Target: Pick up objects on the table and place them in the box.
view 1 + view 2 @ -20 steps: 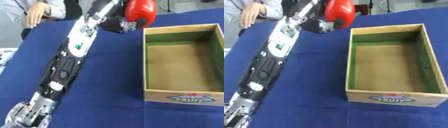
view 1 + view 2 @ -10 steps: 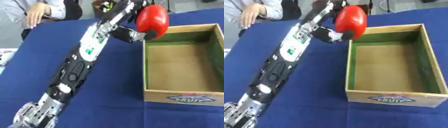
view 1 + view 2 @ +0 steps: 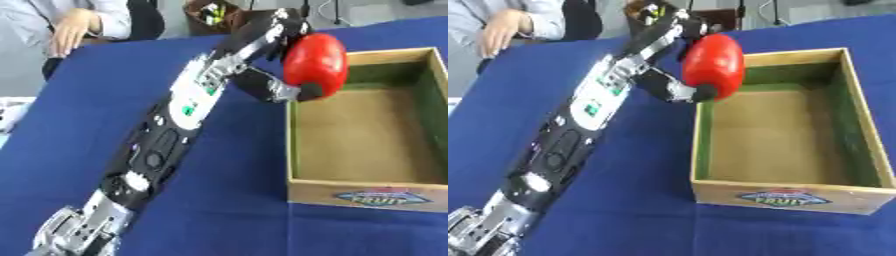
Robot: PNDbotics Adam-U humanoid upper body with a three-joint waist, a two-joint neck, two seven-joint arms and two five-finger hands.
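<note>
Reaching across blue table, long black-and-silver left arm stretches from lower left corner toward far side. Left hand curled around red rounded object, thumb under it, fingers behind. Object held in air, at box's far-left corner rim, partly over interior. Wooden box lies right of hand, green inner walls, brown floor, label on front panel. Right hand not visible.
</note>
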